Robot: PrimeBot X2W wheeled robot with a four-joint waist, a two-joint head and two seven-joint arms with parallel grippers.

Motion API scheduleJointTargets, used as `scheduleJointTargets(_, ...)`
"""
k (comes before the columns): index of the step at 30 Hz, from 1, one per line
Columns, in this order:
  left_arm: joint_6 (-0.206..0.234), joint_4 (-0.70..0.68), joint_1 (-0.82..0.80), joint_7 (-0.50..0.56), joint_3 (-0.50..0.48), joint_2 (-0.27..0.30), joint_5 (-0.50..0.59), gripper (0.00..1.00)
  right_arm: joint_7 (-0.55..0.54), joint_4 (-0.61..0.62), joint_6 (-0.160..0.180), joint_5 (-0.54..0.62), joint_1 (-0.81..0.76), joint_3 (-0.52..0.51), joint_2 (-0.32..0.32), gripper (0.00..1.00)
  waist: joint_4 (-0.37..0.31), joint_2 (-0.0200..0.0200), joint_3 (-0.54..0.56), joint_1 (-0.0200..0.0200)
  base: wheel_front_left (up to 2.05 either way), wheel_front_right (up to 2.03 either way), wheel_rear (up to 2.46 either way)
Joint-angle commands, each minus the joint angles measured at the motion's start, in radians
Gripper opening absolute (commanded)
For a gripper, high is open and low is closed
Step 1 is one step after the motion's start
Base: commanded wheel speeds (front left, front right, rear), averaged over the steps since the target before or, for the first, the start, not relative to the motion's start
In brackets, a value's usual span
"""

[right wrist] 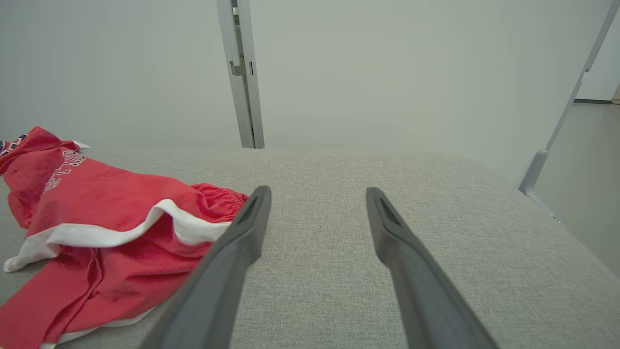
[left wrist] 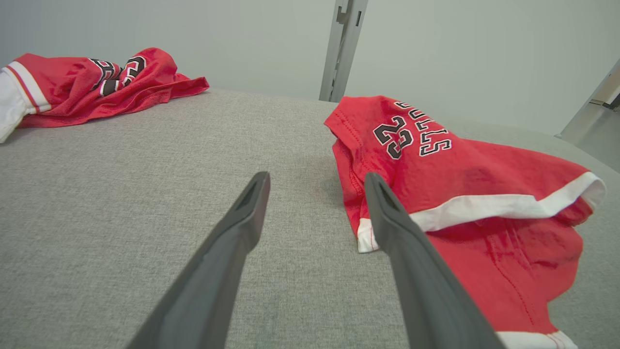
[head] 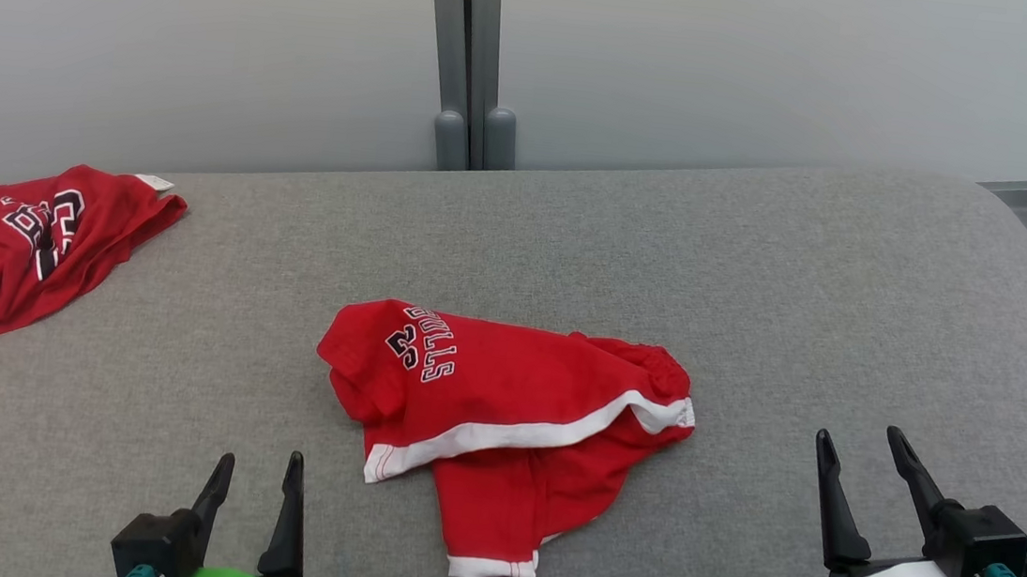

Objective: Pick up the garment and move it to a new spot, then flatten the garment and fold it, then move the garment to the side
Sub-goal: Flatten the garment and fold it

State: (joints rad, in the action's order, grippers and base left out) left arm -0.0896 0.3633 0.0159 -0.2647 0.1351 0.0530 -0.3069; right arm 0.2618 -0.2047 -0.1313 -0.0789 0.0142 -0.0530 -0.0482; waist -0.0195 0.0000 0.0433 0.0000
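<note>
Spare red jersey (head: 18,250): lying well left of the left gripper (head: 262,458). Left gripper: holding its fingers spread wide, empty. Red garment (head: 502,410): lying crumpled on the grey surface (head: 806,279) between the grippers, nearer the left one. Right gripper (head: 859,435): standing spread wide, empty, right of the garment.

The garment (head: 502,410) is a pair of red shorts with white trim, lying crumpled near the middle of the grey padded surface (head: 760,275), somewhat towards its near edge. It is doubled over itself, not flat. Black-and-white lettering (head: 426,346), "23" and "BULLS", sits on its far left part. A white band (head: 518,435) runs slantwise across it from near left to right. One leg reaches nearward and ends in a white hem (head: 491,569). Gathered red cloth (head: 649,353) bunches at the far right.
</note>
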Motion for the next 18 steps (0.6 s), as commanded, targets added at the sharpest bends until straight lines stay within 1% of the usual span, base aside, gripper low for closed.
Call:
scheduleJointTargets(1, -0.006, -0.003, 0.016, 0.000, -0.004, 0.000, 0.004, 1.00, 0.005, -0.004, 0.001, 0.000, 0.004, 0.001, -0.004, 1.00, 0.002, 0.0000, -0.001, 0.0000, 0.00, 0.00, 0.00)
scheduleJointTargets(11, -0.009, -0.008, 0.011, 0.001, -0.001, -0.002, -0.009, 1.00, 0.005, -0.036, 0.001, 0.013, 0.016, 0.012, -0.004, 1.00, 0.013, 0.0000, -0.004, 0.0000, 0.00, 0.00, 0.00)
scheduleJointTargets(13, -0.007, -0.015, 0.008, 0.000, 0.004, -0.002, -0.010, 1.00, 0.005, -0.061, 0.001, 0.009, 0.033, 0.020, -0.004, 1.00, 0.017, 0.0000, -0.007, 0.0000, 0.00, 0.00, 0.00)
scheduleJointTargets(15, -0.006, -0.023, 0.004, 0.000, 0.011, -0.002, -0.013, 1.00, 0.005, -0.093, 0.001, 0.029, 0.059, 0.023, -0.004, 1.00, 0.023, 0.0000, -0.012, 0.0000, 0.00, 0.00, 0.00)
scheduleJointTargets(18, -0.003, -0.035, -0.002, 0.000, 0.020, -0.002, -0.014, 1.00, 0.005, -0.173, 0.001, 0.043, 0.109, 0.038, -0.004, 1.00, 0.036, 0.0000, -0.020, 0.0000, 0.00, 0.00, 0.00)
